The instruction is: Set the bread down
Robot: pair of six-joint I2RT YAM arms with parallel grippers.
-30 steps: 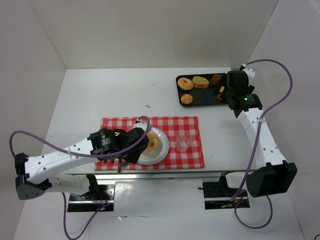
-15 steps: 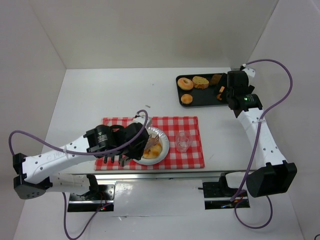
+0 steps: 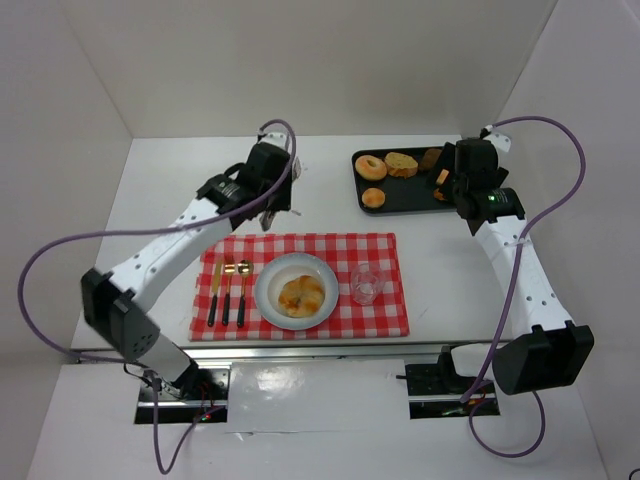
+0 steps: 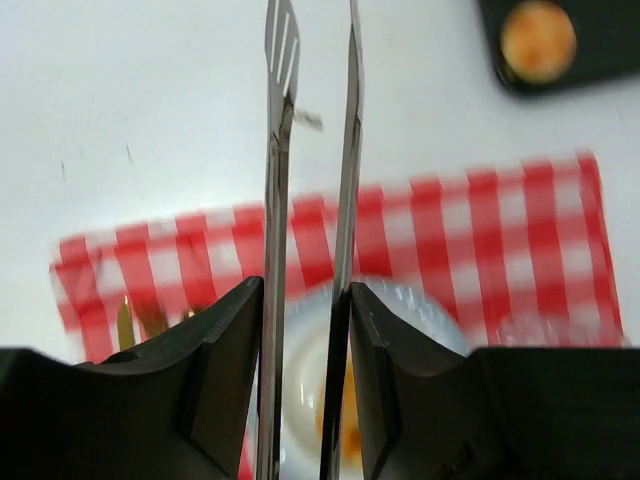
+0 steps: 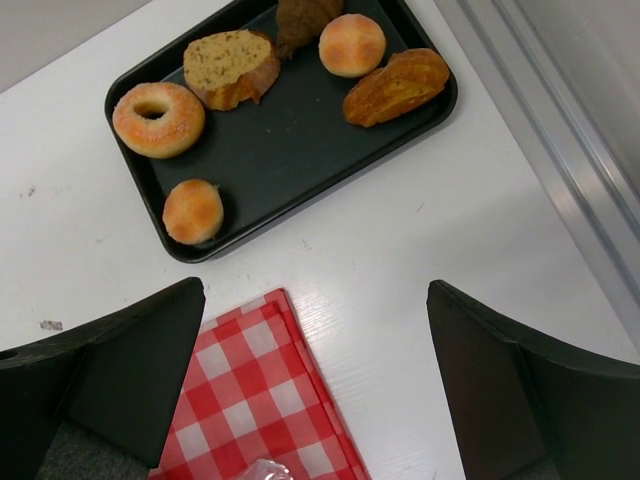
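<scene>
Metal tongs (image 4: 281, 50), seemingly empty, between fingers (image 4: 225, 370)

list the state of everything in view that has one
bread, lying on the plate, not gripped
plate, flat on the checked cloth
glass, upright, looks empty
tongs, clamped by left fingers, tips apart, empty
right fingers, wide open, holding nothing
tray, holding six baked pieces
cutlery, lying beside the plate

bread (image 4: 345, 447): blurred, mostly behind tongs (image 4: 283, 60), over the cloth (image 4: 450, 240)
glass (image 5: 262, 470): on the cloth, cut by frame edge
speck (image 3: 297, 212): beyond the cloth, unidentifiable
</scene>
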